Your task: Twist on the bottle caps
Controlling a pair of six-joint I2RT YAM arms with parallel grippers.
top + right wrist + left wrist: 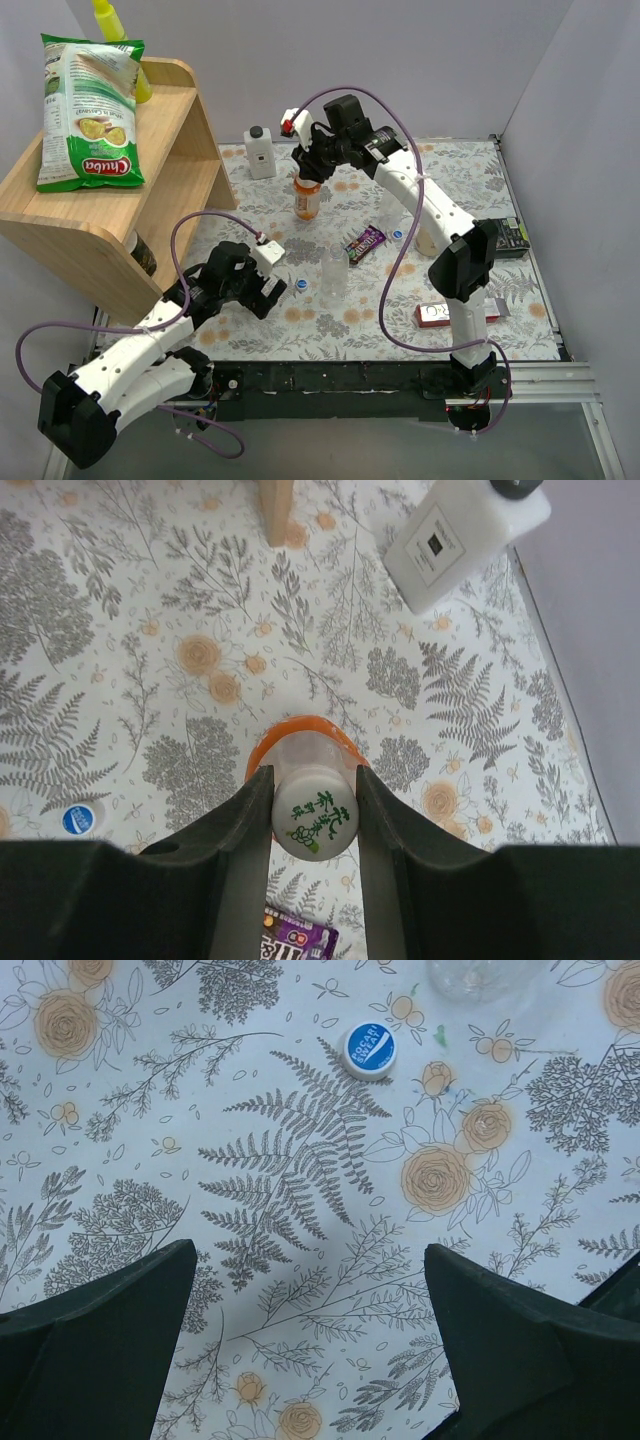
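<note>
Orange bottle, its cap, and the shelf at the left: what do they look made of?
Orange bottle: probably plastic, smooth and slightly glossy, judging by the evenly coloured moulded shoulder and the paler label band.
Its cap: whitish plastic with a smooth semi-matte top carrying green printing.
Shelf: pale wood or plywood in a satin finish. It shows faint grain and a rounded edge, though laminate cannot be ruled out.

A robotics lab test cell is suggested by white partition walls (590, 120) set around a floral-covered table (520, 290), an aluminium frame rail (545, 385), and a cabled left arm (130, 365) and right arm (430, 205) bolted at its near edge.
</note>
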